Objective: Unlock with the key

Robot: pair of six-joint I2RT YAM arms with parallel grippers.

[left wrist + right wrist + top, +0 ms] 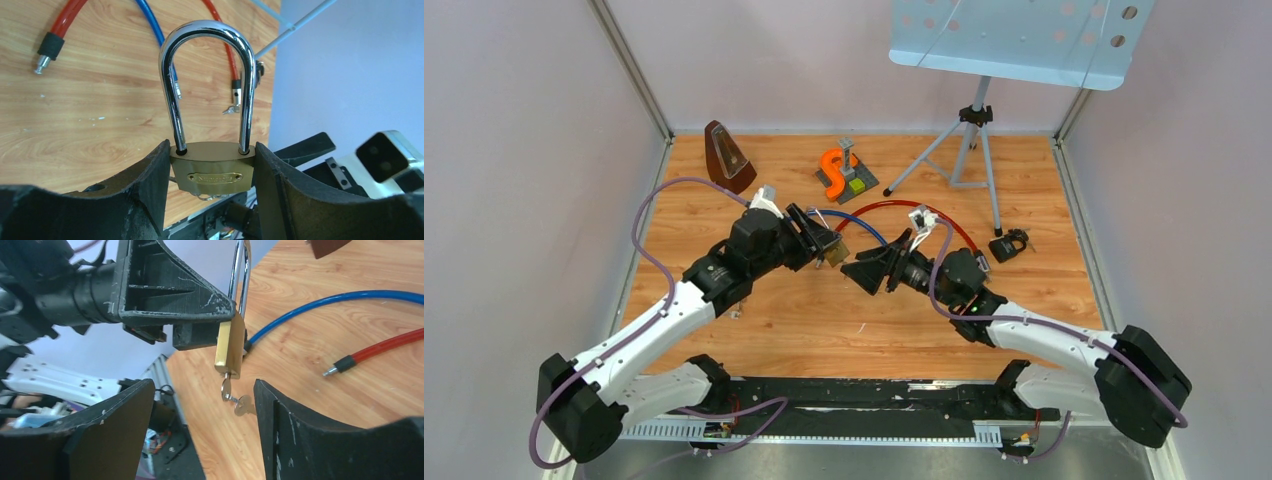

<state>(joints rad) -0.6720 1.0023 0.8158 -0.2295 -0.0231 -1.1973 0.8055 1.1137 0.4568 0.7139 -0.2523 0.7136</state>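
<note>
One brass padlock (212,172) was held above the wooden table (75,125), near its centre. The left gripper (212,162) had its jaws clamped on the sides of the lock body. The chrome shackle (207,35) was long, and both of its legs were seated in the body.

Two keys hung on one ring. One key (226,386) stood in the keyway on the underside, and the second key (244,405) dangled beside it.

The right gripper (202,390) faced that underside with its jaws apart. The keys showed in the gap between its fingers, but it could not be told whether they lay between the tips or beyond them.

Two cables lay on the table, one red cable (65,22) and one blue cable (150,25). One metronome (727,158) and one music stand (1014,40) stood farther back.

The nameplate lettering was illegible (too blurred). In the left wrist view the keys were mostly hidden beneath the body.
</note>
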